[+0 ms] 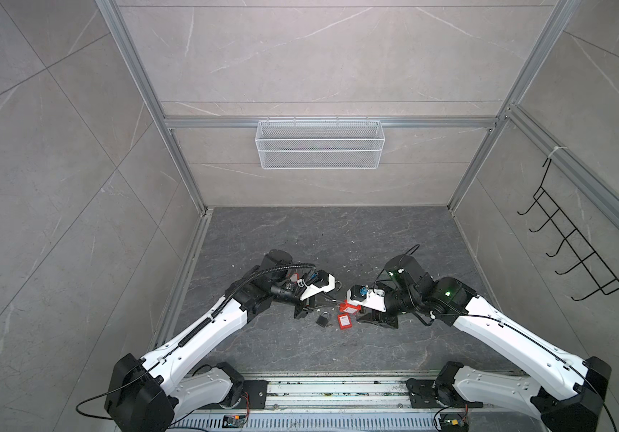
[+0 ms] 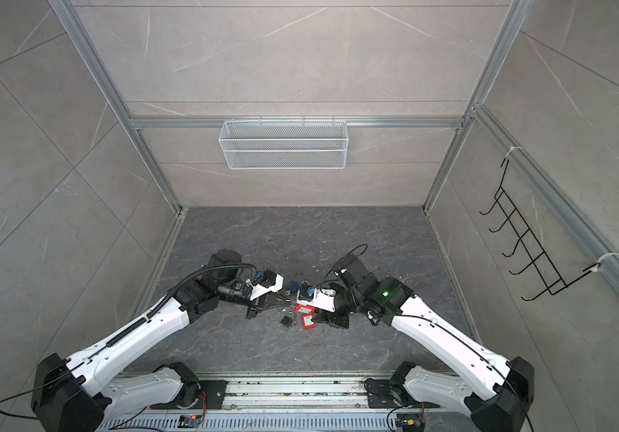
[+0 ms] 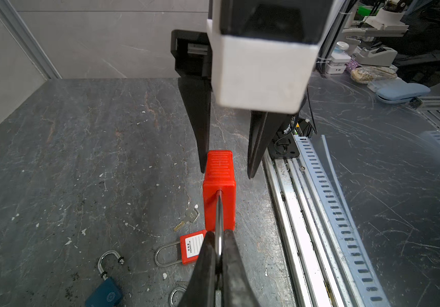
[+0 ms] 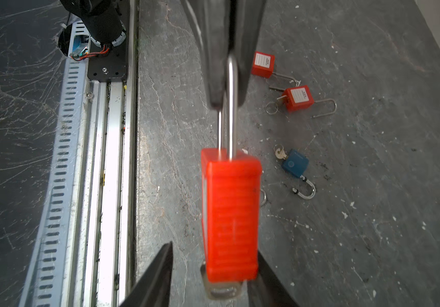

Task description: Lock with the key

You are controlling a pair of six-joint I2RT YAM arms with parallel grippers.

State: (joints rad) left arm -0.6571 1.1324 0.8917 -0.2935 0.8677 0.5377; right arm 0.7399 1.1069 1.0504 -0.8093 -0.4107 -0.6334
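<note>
— Clamping the steel shackle (image 4: 231,111), the left gripper (image 3: 219,235) holds the ribbed red padlock (image 3: 219,191).
— The right gripper (image 3: 227,172), jaws apart, straddles its body; the key (image 4: 223,291) at its base is blurred, partly hidden.

Both top views look down from high up, facing 12 o'clock. Both wrist cameras sit close and share the red padlock (image 3: 219,186).
</note>
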